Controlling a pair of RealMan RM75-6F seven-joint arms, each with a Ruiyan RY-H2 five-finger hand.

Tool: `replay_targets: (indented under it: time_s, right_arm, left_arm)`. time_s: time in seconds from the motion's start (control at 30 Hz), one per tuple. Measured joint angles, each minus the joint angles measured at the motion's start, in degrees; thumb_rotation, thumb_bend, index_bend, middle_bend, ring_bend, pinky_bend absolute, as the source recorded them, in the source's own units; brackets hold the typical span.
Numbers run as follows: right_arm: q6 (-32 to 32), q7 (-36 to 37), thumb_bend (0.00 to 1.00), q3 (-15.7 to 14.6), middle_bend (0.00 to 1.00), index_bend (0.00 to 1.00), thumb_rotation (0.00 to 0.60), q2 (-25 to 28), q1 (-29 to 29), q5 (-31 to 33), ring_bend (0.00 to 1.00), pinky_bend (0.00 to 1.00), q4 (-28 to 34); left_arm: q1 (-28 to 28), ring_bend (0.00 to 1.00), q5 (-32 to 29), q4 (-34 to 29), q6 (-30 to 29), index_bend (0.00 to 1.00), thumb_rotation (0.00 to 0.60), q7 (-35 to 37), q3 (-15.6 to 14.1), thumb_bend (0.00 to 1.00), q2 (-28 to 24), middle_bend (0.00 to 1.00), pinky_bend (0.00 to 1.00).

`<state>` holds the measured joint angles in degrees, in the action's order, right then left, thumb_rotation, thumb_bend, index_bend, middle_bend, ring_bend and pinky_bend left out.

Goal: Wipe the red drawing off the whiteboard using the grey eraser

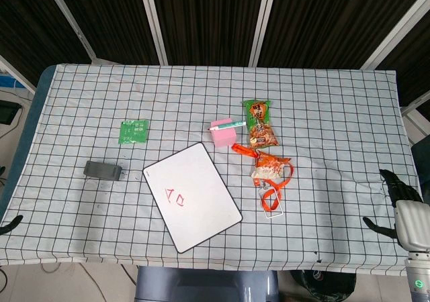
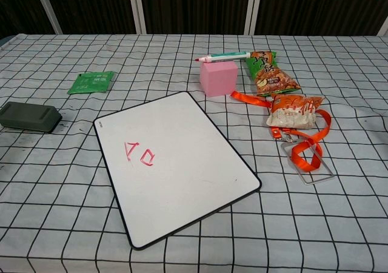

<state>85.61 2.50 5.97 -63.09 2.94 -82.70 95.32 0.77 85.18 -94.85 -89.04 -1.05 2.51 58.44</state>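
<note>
The whiteboard (image 1: 199,201) (image 2: 182,170) lies tilted in the middle of the checked tablecloth, with a small red drawing (image 1: 176,198) (image 2: 139,153) on its left part. The grey eraser (image 1: 102,170) (image 2: 29,116) rests flat on the cloth, left of the board and apart from it. My right hand (image 1: 401,207) hovers at the table's front right corner, fingers spread, holding nothing, far from both. Only a dark tip of my left hand (image 1: 9,224) shows at the far left edge. Neither hand appears in the chest view.
A green packet (image 1: 134,131) (image 2: 91,82) lies behind the eraser. A pink block (image 1: 223,135) (image 2: 218,79) carries a marker (image 1: 227,123) (image 2: 222,57). To its right lie a snack bag (image 1: 259,124) (image 2: 270,71), an orange packet (image 1: 269,166) (image 2: 294,110) and an orange lanyard (image 1: 271,196) (image 2: 308,148).
</note>
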Motion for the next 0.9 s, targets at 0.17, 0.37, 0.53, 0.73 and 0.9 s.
replay_targets:
  time_s: [0.17, 0.37, 0.53, 0.73, 0.9]
  right_arm:
    - [-0.1, 0.0, 0.2, 0.0, 0.12, 0.05, 0.6, 0.0, 0.0, 0.1, 0.2, 0.21, 0.1]
    - [0.0, -0.1, 0.2, 0.1, 0.12, 0.05, 0.6, 0.1, 0.0, 0.2, 0.2, 0.21, 0.1]
    - [-0.1, -0.1, 0.2, 0.1, 0.12, 0.05, 0.6, 0.1, 0.0, 0.4, 0.2, 0.21, 0.1]
    - [-0.2, -0.2, 0.2, 0.1, 0.12, 0.05, 0.6, 0.1, 0.0, 0.5, 0.2, 0.21, 0.2]
    - [-0.2, -0.2, 0.2, 0.1, 0.12, 0.05, 0.6, 0.1, 0.0, 0.6, 0.2, 0.21, 0.3]
  left_arm:
    - [0.0, 0.0, 0.0, 0.0, 0.0, 0.0, 0.6, -0.1, 0.0, 0.11, 0.0, 0.06, 0.0]
    - [-0.1, 0.0, 0.0, 0.0, -0.1, 0.0, 0.6, 0.0, 0.0, 0.11, 0.0, 0.06, 0.0]
    - [0.0, 0.0, 0.0, 0.0, 0.1, 0.0, 0.6, -0.2, -0.1, 0.11, 0.1, 0.06, 0.0]
    - [-0.1, 0.0, 0.1, 0.0, -0.1, 0.0, 0.6, -0.2, 0.0, 0.11, 0.1, 0.06, 0.0]
    - [0.2, 0.0, 0.5, 0.2, 0.0, 0.0, 0.6, -0.3, 0.0, 0.11, 0.2, 0.06, 0.0]
